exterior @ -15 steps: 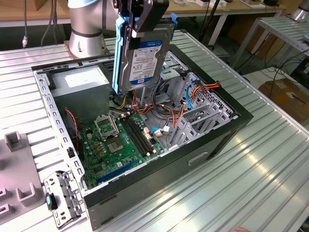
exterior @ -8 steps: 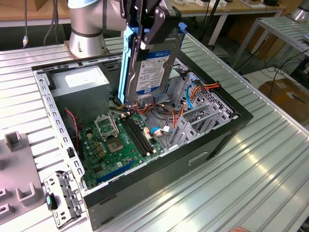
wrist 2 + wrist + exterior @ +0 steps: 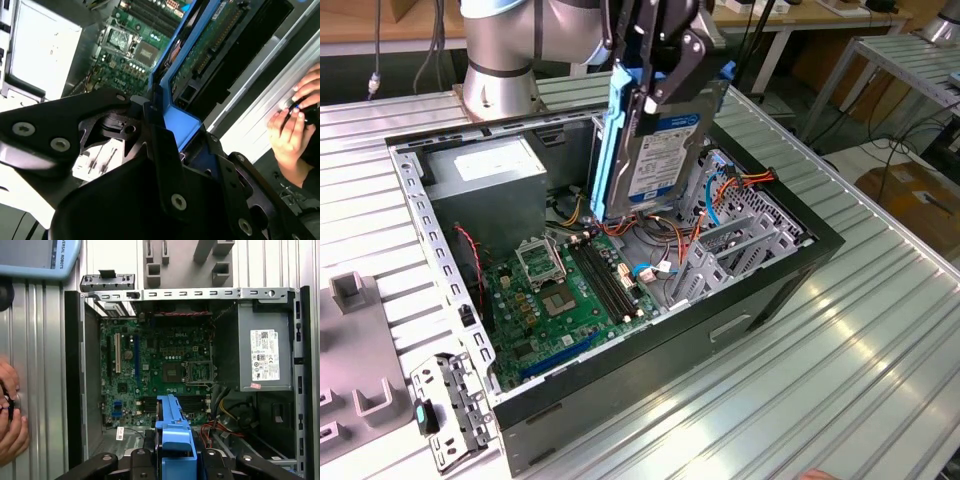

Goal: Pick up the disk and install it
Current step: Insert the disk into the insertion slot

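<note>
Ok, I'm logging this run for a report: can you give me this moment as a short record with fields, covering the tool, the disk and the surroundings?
tool: shut on the disk, gripping its upper end
disk: upright on edge, blue rails showing, label facing the exterior camera
location: hanging over the open computer case, above the cables beside the motherboard
install state: not seated in any bay
power supply: grey box in a case corner
hands: a person's, outside the case, beside it
</note>
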Controlling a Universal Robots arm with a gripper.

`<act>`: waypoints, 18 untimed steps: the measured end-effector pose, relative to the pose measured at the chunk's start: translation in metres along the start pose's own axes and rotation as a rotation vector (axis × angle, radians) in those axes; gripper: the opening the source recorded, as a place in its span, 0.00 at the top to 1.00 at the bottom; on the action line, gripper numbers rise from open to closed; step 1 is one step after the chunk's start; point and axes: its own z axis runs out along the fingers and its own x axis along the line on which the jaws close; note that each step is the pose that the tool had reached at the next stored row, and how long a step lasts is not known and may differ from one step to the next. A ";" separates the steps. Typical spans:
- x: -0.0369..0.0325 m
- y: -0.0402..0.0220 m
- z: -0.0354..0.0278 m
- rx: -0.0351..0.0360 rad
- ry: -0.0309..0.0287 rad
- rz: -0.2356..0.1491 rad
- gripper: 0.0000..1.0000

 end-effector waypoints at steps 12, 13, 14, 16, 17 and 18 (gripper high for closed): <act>0.0097 -0.0386 0.0078 0.0119 0.0027 0.000 0.63; 0.0124 -0.0387 0.0084 0.0135 0.0026 0.000 0.63; 0.0153 -0.0388 0.0089 0.0149 0.0028 0.000 0.63; 0.0245 -0.0396 0.0107 0.0167 0.0028 0.000 0.63; 0.0326 -0.0416 0.0120 0.0168 0.0033 0.000 0.63; 0.0362 -0.0467 0.0126 0.0169 0.0036 0.000 0.63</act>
